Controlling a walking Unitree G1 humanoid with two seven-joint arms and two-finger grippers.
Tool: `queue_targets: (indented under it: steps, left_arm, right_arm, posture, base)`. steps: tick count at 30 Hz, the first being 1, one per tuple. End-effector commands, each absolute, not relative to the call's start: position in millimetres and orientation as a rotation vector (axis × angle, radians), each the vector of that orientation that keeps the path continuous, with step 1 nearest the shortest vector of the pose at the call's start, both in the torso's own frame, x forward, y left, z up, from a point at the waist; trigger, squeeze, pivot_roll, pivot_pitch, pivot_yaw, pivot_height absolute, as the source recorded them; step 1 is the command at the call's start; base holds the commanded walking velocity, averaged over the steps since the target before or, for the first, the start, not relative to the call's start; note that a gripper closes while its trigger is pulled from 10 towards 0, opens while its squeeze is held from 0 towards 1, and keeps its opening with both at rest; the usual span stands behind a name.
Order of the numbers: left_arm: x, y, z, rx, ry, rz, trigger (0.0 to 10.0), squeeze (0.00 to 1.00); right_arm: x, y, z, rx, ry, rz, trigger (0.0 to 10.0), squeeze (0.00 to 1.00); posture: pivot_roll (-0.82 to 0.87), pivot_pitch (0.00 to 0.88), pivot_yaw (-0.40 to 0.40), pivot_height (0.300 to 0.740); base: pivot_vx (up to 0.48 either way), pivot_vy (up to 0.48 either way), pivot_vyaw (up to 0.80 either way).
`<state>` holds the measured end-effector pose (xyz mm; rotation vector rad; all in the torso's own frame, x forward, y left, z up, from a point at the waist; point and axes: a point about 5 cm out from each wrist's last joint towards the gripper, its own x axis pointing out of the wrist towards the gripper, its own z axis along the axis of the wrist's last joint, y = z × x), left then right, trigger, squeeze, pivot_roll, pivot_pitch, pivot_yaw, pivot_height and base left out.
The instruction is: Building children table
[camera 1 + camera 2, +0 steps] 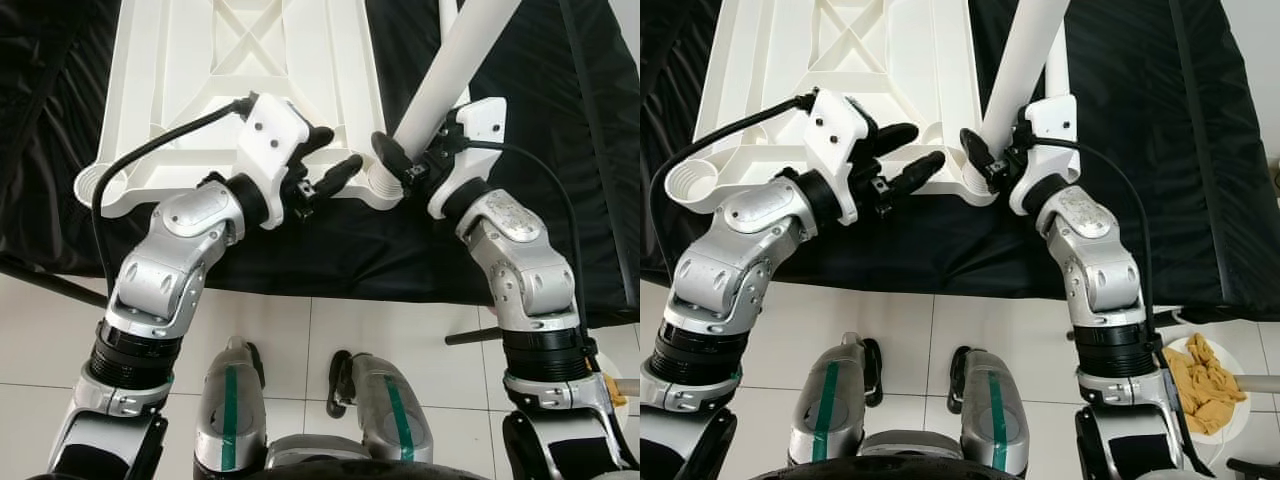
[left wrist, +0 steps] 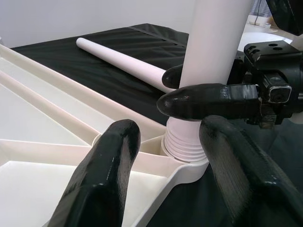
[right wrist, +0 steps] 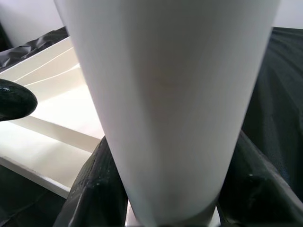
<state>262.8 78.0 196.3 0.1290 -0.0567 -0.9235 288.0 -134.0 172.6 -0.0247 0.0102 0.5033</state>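
Standing in the near-right corner socket of the upturned white plastic tabletop [image 1: 240, 60] is a white tapered plastic table leg [image 1: 450, 70], its ribbed threaded base [image 2: 184, 144] still showing above the socket rim, so you should judge it as not fully screwed home. Your right end effector [image 1: 400, 160] is clenched around that leg just above the thread, black fingers [image 2: 208, 101] on either side. Your left end effector [image 1: 330, 165] hovers released over the tabletop's near edge, just beside the socket, its fingers spread and holding nothing.

The tabletop lies underside up, ribs and cross-bracing exposed, on a black cloth-covered surface [image 1: 560, 150]. Its near-left corner socket [image 1: 95, 185] is empty. A second white leg [image 2: 118, 59] lies loose on the cloth beyond. So one leg is partly fitted; at least this one needs tightening, the near-left socket needs filling, and the far corners are out of frame, so you cannot tell their state.

Off to your right on the tiled floor [image 1: 970, 330], a white dish holding a yellow cloth [image 1: 1205, 385] sits apart from the work.
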Motion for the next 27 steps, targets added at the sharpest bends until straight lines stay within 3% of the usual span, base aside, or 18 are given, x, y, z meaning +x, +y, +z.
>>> queue_targets:
  steps: [1, 14, 21, 27]
  left_arm:
    - [262, 79, 197, 0.123, -0.056, -0.884, 10.0, 0.0]
    - [262, 78, 199, 0.122, -0.058, -0.89, 10.0, 0.0]
    - [262, 77, 200, 0.117, -0.062, -0.89, 10.0, 0.0]
    - [263, 76, 201, 0.113, -0.065, -0.889, 10.0, 0.0]
  right_arm:
    - [287, -145, 135, 0.009, 0.191, 0.42, 10.0, 0.0]
    - [294, -141, 134, 0.039, 0.122, 0.199, 10.0, 0.0]
    - [302, -134, 127, 0.041, 0.059, -0.029, 10.0, 0.0]
    - [305, -127, 124, 0.044, 0.046, -0.09, 10.0, 0.0]
  posture:
    - [0.09, 0.135, -0.038, 0.74]
    - [0.09, 0.133, -0.035, 0.74]
    - [0.09, 0.129, -0.035, 0.74]
    - [0.09, 0.127, -0.035, 0.74]
  base:
    - [0.0, 0.0, 0.0]
    - [0.0, 0.0, 0.0]
    - [0.0, 0.0, 0.0]
    - [0.0, 0.0, 0.0]
